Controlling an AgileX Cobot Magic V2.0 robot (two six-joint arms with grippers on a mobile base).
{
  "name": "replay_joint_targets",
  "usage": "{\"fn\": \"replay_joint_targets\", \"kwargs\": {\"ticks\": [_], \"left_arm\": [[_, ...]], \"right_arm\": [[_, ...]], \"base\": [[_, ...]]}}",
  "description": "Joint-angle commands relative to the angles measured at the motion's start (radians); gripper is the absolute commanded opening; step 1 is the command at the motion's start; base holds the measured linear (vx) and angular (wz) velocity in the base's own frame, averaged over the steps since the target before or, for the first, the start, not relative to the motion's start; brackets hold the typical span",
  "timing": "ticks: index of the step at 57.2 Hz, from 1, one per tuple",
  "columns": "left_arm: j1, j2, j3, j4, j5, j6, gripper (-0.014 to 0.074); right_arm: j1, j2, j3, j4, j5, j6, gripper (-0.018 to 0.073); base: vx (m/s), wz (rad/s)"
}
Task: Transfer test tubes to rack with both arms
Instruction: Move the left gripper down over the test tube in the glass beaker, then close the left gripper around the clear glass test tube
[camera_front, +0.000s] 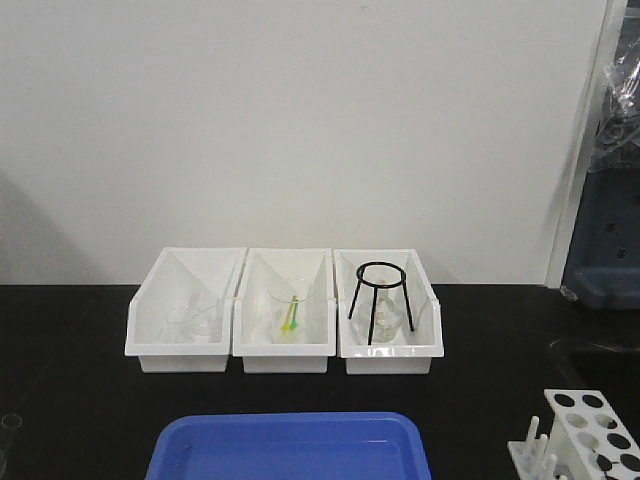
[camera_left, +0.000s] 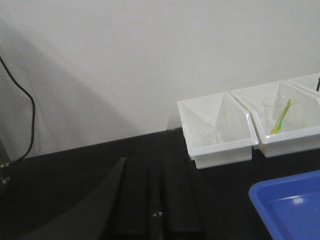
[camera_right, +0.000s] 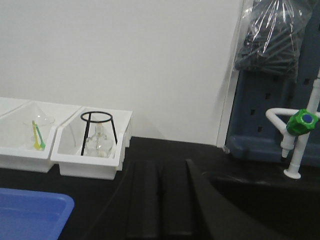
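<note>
Black desk (camera_front: 70, 380) against a white wall. Rack (camera_front: 590, 430) sits at the front R corner of the desk, just R of the blue tray (camera_front: 290, 450) and apart from it. Its holed top plate tilts toward the camera, w/ pegs on its L side. It's partly cut off by the frame edge.

Test tubes: can't make any out. The glass in the left bin is too blurry to sort by shape.

Three white bins stand side by side along the back, beyond the tray:
- left bin (camera_front: 185, 352): clear glassware, indistinct.
- middle bin (camera_front: 285, 355): a clear beaker (camera_front: 283, 305) w/ a yellow-green stick (camera_front: 291, 318) leaning in it.
- right bin (camera_front: 392, 360): a black ring tripod (camera_front: 372, 315) standing over a clear flask (camera_front: 390, 320).

Left jaws, in the left wrist view: two black fingers (camera_left: 137, 200) lie parallel over the bare desk w/ only a thin slit btwn them and nothing gripped. They are held well above the desk and point toward the back wall, w/ the left bin off to the front R and the tray corner at far R. A black cable (camera_left: 31, 120) hangs at the L edge.

Right jaws, in the right wrist view: same posture. The fingers (camera_right: 145, 200) are drawn together w/ a narrow dark line btwn and hold nothing. The right bin is ahead to the L. To the R there's a dark sink (camera_right: 260, 200), a white tap (camera_right: 300, 122) w/ a green knob, and a blue panel behind it.
</note>
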Motion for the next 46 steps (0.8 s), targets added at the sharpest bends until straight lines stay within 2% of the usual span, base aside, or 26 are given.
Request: {"fn": "replay_joint_targets", "kwargs": {"ticks": [1, 8, 18, 28, 34, 46], "left_arm": [[0.003, 0.046, -0.035, -0.003, -0.078, -0.003, 0.0398], [0.003, 0.073, -0.031, -0.003, -0.080, -0.003, 0.0496], [0.003, 0.126, -0.031, -0.007, -0.030, 0.005, 0.0526], [0.001, 0.229, -0.031, -0.009, 0.026, 0.136, 0.0526], [0.001, 0.313, -0.031, -0.009, -0.054, 0.200, 0.0526], [0.001, 0.501, -0.031, -0.009, -0.245, 0.200, 0.0526]], "right_arm": [[-0.003, 0.041, -0.037, 0.000, -0.080, -0.001, 0.0130], [-0.003, 0.068, -0.036, 0.009, -0.080, 0.000, 0.0255], [-0.003, 0.071, -0.036, 0.022, -0.080, 0.000, 0.0391], [-0.003, 0.071, -0.036, 0.022, -0.073, 0.000, 0.0426], [-0.003, 0.071, -0.036, 0.022, -0.073, 0.000, 0.0425], [-0.003, 0.071, -0.036, 0.022, -0.072, 0.000, 0.0425]], "base": [[0.00, 0.00], [0.00, 0.00], [0.00, 0.00], [0.00, 0.00], [0.00, 0.00], [0.00, 0.00]]}}
